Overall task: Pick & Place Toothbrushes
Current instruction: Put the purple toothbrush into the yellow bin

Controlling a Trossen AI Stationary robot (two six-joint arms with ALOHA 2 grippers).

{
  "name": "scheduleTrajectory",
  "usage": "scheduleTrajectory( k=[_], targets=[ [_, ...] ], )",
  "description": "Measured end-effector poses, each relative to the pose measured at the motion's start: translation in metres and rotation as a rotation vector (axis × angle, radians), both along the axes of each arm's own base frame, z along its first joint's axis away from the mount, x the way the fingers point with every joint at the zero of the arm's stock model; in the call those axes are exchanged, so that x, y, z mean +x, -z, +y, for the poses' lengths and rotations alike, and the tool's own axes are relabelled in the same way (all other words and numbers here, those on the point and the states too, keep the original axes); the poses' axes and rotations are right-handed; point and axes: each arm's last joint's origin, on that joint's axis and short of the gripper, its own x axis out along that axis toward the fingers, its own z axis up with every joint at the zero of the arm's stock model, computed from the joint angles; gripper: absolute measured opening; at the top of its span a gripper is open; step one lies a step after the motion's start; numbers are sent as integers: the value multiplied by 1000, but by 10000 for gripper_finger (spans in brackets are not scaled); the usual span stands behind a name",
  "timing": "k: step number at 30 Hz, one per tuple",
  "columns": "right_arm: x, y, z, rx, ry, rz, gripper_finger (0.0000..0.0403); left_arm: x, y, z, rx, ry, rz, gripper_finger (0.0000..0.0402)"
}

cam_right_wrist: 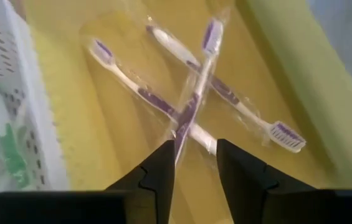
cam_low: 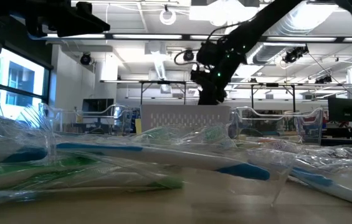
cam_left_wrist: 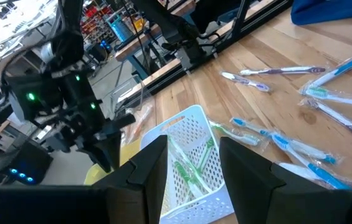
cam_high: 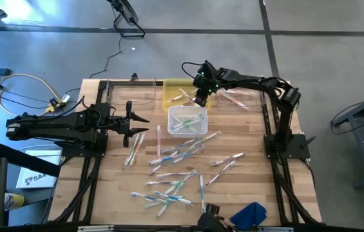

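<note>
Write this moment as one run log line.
right gripper: open over yellow bin | purple toothbrushes: in bin | left gripper: open, waiting

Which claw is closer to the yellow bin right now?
Right. The right claw hangs over the yellow bin, above its purple toothbrushes; the left claw sits well off beside it.

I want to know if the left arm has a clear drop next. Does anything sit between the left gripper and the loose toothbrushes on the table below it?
Nothing visible does. The left gripper hangs open over bare wood beside the white basket, with the nearest wrapped toothbrushes lying uncovered just beyond it. The right gripper is off over the yellow tray.
</note>
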Motion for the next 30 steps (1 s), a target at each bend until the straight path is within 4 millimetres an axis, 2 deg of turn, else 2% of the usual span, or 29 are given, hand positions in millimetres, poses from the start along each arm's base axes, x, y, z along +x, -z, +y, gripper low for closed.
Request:
scheduleTrajectory(
  k=[4, 9, 13, 15, 19, 30],
  targets=[
    [-2, -25, 11, -34, -22, -54, 101, 0, 0, 0, -2, 0, 0, 141],
    [-7, -60, 33, -62, -107, -135, 61, 0, 0, 0, -2, 0, 0, 141],
    [-11, -75, 50, -34, -199, -162, 25, 0, 0, 0, -2, 0, 1, 141],
    [-14, -77, 58, -5, -269, -168, 9, 0, 0, 0, -2, 0, 0, 141],
    [-25, -74, 73, 80, -340, -169, 4, 0, 0, 0, -3, 0, 5, 141],
    [-55, -37, 114, 148, -266, -155, 3, 0, 1, 0, -2, 0, 7, 141]
  ],
)
